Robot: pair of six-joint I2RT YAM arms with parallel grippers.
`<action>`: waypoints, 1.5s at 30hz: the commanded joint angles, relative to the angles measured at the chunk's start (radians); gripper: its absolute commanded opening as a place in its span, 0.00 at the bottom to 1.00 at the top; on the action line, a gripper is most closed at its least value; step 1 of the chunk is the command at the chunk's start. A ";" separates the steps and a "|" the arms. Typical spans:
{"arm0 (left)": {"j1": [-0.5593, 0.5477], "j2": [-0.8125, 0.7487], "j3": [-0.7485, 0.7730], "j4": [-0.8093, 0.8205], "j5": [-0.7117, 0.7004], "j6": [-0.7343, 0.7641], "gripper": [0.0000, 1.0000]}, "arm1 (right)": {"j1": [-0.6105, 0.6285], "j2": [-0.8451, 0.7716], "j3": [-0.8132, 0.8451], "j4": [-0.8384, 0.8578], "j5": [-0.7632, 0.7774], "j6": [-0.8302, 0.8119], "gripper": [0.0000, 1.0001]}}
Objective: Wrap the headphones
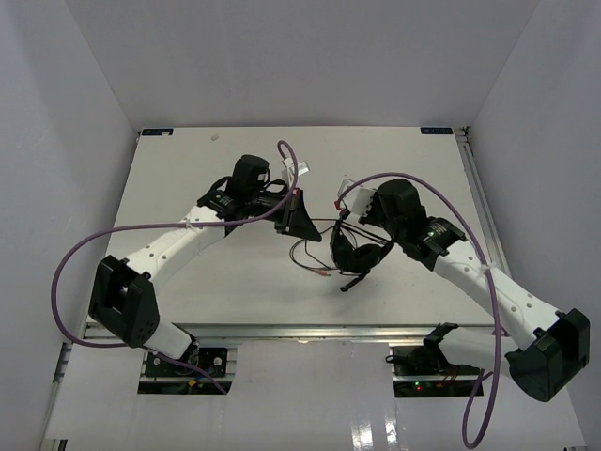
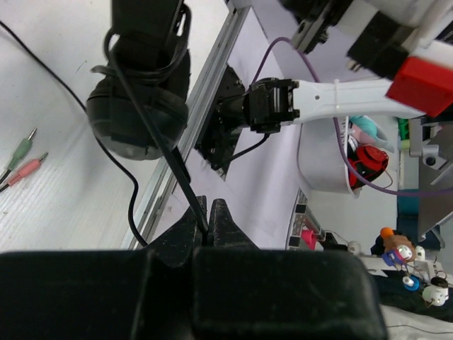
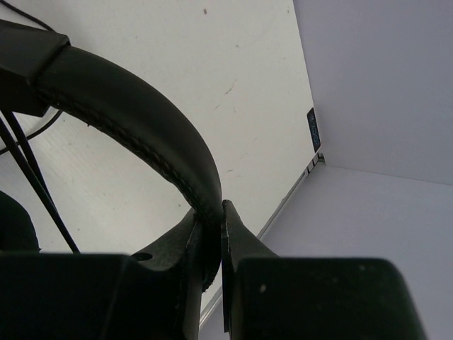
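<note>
Right gripper (image 3: 210, 216) pinches headphones (image 1: 362, 256) by the headband (image 3: 141, 134), arch uppermost, cups (image 2: 138, 117) hanging; left gripper (image 2: 207, 212) nips the cable (image 2: 177, 177) taut, both arms (image 1: 178, 244) reaching inward.

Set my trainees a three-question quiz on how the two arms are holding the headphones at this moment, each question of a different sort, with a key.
1. True or false: the right gripper is shut on the headband of the headphones.
2. What does the left gripper pinch? A) an earcup B) the thin cable C) the headband
3. Fill in: the two plugs lie loose on the ____.
Key: 1 true; 2 B; 3 table.
</note>
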 commanded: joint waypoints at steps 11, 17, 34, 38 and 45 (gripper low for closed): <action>-0.015 -0.110 -0.007 0.352 0.095 -0.450 0.19 | 0.032 0.158 0.108 0.112 0.341 0.151 0.08; -0.026 -0.076 0.024 0.143 0.117 -0.253 0.20 | 0.030 0.174 0.143 0.088 0.330 0.179 0.08; -0.041 0.047 0.171 -0.389 -0.020 0.229 0.21 | 0.032 0.195 0.166 0.122 0.316 -0.004 0.08; -0.041 0.062 0.164 -0.415 -0.044 0.257 0.22 | 0.036 0.203 0.175 0.131 0.319 -0.019 0.08; -0.044 0.057 0.164 -0.357 0.066 0.217 0.23 | 0.037 0.218 0.165 0.205 0.354 -0.015 0.08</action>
